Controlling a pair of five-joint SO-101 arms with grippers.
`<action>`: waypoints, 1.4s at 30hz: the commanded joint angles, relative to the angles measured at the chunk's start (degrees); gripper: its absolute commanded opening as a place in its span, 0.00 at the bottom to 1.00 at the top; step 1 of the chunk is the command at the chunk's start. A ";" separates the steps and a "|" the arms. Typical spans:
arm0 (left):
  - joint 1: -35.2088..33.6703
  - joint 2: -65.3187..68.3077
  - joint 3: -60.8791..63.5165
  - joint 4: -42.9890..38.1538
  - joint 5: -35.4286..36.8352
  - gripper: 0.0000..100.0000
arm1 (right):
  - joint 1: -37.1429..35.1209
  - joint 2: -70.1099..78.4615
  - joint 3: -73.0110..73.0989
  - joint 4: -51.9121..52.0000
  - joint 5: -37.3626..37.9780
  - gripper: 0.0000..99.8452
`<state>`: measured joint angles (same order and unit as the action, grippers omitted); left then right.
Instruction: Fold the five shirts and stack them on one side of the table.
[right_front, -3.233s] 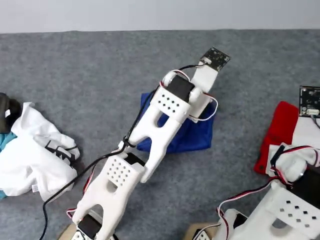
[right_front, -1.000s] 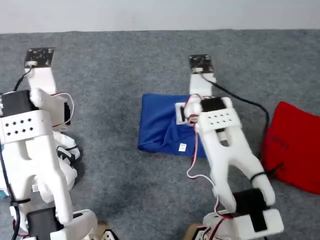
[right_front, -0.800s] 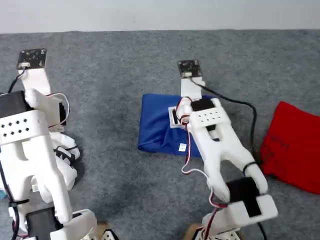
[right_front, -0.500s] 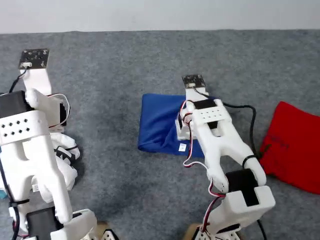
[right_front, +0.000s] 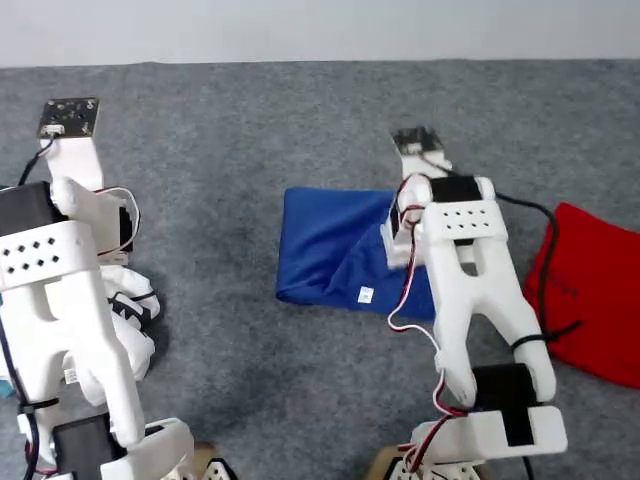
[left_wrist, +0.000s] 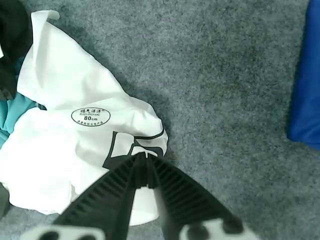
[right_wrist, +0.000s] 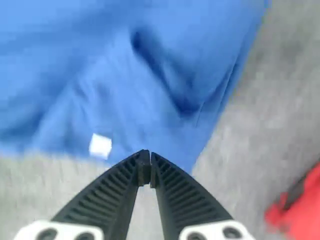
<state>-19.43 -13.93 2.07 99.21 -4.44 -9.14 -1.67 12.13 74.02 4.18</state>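
A folded blue shirt (right_front: 330, 250) lies mid-table, its small white tag (right_front: 365, 295) facing up. My right arm (right_front: 460, 230) hangs over its right part. In the right wrist view my right gripper (right_wrist: 146, 156) is shut and empty just above the blue shirt (right_wrist: 125, 65), near the tag (right_wrist: 100, 145). A crumpled white shirt (left_wrist: 75, 145) with black print lies at the left, on a teal shirt (left_wrist: 15, 107). My left gripper (left_wrist: 146, 158) is shut over the white shirt's edge. My left arm (right_front: 60, 260) covers most of the white shirt (right_front: 135, 305).
A folded red shirt (right_front: 590, 290) lies at the right edge, close beside the right arm, and also appears as red shirt (right_wrist: 300, 210). A dark garment (left_wrist: 12, 30) sits beyond the white one. Grey carpet (right_front: 220, 150) stretches between the piles and along the back.
The right arm has swung to the right across the blue shirt in the last second. The left arm, over the blue shirt three seconds ago, now holds still above the white pile.
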 joint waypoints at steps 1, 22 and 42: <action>0.09 -1.67 0.13 -0.88 -0.53 0.01 | -3.12 -1.10 -4.66 -9.27 0.97 0.01; 0.09 -1.67 0.13 -0.88 -0.53 0.01 | -2.86 11.38 -6.24 3.65 1.14 0.01; 3.34 -1.76 0.13 -0.53 -0.26 0.01 | -8.48 17.54 -17.58 9.19 0.79 0.01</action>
<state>-16.53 -13.93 2.07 99.21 -4.44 -17.49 13.63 -2.81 82.29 4.62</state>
